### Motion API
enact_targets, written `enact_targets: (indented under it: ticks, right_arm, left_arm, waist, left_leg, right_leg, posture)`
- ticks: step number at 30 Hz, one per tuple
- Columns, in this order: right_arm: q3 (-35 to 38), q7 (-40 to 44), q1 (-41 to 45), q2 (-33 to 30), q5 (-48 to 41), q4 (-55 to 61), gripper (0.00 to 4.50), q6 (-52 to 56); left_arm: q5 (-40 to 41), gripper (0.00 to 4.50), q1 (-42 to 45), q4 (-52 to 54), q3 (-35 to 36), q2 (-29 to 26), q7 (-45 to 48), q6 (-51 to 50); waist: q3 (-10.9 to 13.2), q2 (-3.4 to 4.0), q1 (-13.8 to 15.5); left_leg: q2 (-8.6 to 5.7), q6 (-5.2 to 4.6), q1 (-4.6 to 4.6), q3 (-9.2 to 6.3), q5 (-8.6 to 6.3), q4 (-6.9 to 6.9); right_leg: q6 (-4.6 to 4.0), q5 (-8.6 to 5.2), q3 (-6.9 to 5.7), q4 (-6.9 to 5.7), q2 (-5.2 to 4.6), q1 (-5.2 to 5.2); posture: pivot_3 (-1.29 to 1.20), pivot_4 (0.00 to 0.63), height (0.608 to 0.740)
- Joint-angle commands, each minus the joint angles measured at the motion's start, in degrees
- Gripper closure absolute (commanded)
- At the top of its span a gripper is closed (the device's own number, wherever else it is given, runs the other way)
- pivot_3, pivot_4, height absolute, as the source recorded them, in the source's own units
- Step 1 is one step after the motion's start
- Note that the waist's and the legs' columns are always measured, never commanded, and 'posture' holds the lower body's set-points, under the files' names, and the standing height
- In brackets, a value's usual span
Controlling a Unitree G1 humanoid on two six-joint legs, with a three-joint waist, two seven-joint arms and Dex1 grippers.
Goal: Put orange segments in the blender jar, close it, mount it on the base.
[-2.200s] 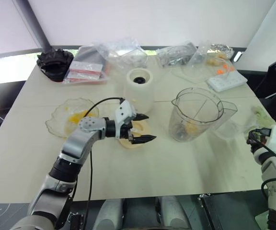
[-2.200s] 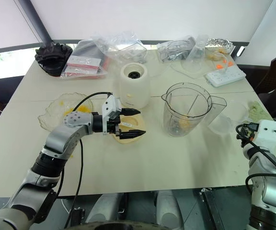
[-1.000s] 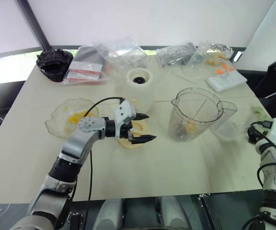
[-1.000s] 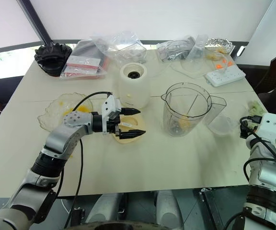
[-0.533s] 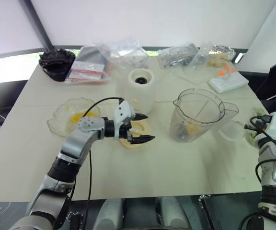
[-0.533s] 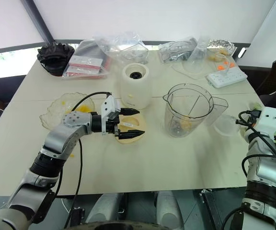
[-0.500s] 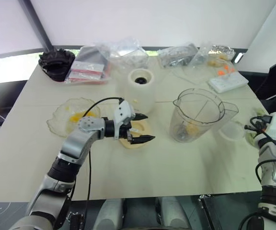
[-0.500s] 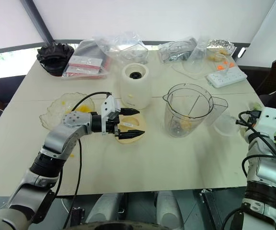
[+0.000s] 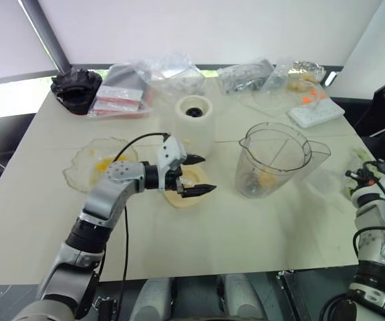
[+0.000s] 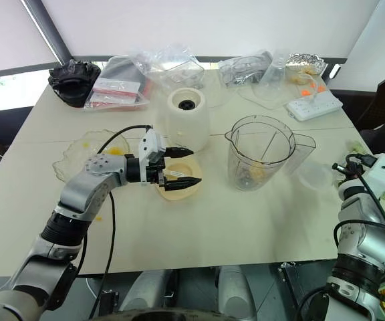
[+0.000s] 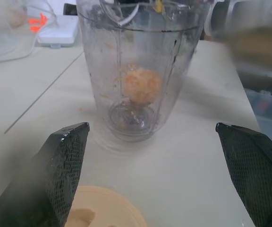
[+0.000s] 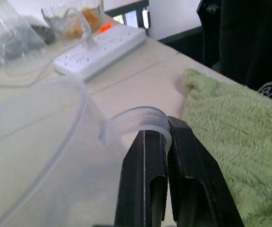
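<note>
The left arm reaches in from the near-left edge of the tabletop (image 9: pixel 259 241), elbow bent, forearm running level toward the middle, and its left pincer (image 9: pixel 196 175) points sideways to the robot's right with its two black fingers (image 11: pixel 63 165) spread wide and holding nothing. It hovers just over a flat round cream lid (image 10: pixel 176 182), which lies on the tabletop right in front of the base (image 9: pixel 194 125). The base is one cream-white block with a dark socket on top, standing near the middle. One blender jar (image 9: pixel 276 159) stands upright to the right of the base, apart from it, open at the top; in the left wrist view a soft orange piece (image 11: pixel 141 85) sits low inside the jar above the dark blade. More orange segments (image 9: pixel 103 164) lie in one crinkled clear dish (image 9: pixel 79 167) at the left, behind the left forearm; their number cannot be counted. The right arm stands at the far right edge of the tabletop, forearm upright. In its wrist view the right pincer (image 12: pixel 166 142) has its two fingers pressed together on the curved handle of a clear plastic cup (image 12: pixel 41 137), beside a green towel (image 12: pixel 230 142). One white power strip (image 9: pixel 317 112) lies at the back right, among several clear bags (image 9: pixel 172 70), and one black crumpled thing (image 9: pixel 76 85) sits at the back left corner.
</note>
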State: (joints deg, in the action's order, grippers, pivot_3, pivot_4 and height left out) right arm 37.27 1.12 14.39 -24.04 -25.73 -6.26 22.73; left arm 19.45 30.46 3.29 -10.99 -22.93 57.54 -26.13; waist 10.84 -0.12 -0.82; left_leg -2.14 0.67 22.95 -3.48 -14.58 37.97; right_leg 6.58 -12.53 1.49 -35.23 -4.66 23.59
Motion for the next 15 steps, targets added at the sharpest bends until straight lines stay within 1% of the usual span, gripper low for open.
enact_targets:
  ticks: [1, 5, 9, 15]
  right_arm:
    - [2.8, -0.5, 2.8, -3.4, -2.3, 4.3, 4.43, 0.0]
    - [3.8, -0.4, 5.7, -7.2, -3.2, 3.7, 4.43, 1.2]
    - [3.1, 0.8, 8.7, -11.7, -3.4, 4.5, 4.43, 2.8]
    - [2.1, 3.4, 12.8, -17.7, -6.5, 10.1, 4.43, 8.7]
  left_arm:
    - [0.9, 0.0, 1.8, -0.3, 1.8, -0.8, 0.5, 1.1]
    - [0.8, 0.0, 2.0, -0.9, 2.0, -1.2, 0.9, 1.5]
    - [0.4, 0.0, 1.9, -1.1, 2.0, -1.4, 1.1, 2.2]
    - [-0.1, 0.0, 0.9, -0.7, 2.1, -2.3, 0.8, 3.2]
  waist:
    - [0.0, 0.0, 0.0]
    - [0.0, 0.01, 0.0]
    - [0.0, 0.01, 0.0]
    - [0.0, 0.07, 0.0]
  left_leg:
    - [0.0, 0.0, 0.0, 0.01, 0.0, 0.0]
    - [-0.01, 0.0, 0.01, 0.04, 0.0, -0.01]
    - [-0.01, 0.0, 0.02, 0.05, 0.0, -0.02]
    - [0.01, 0.0, 0.09, 0.05, 0.0, -0.03]
  right_leg:
    - [0.0, 0.0, 0.0, 0.0, 0.0, 0.0]
    - [0.0, 0.0, 0.0, 0.0, 0.0, 0.0]
    - [0.0, 0.0, -0.01, 0.0, 0.0, 0.02]
    - [0.0, 0.0, 0.0, 0.0, 0.0, 0.1]
  posture:
    - [0.0, 0.15, 0.74]
    - [0.0, 0.15, 0.74]
    - [0.0, 0.15, 0.74]
    - [0.0, 0.15, 0.74]
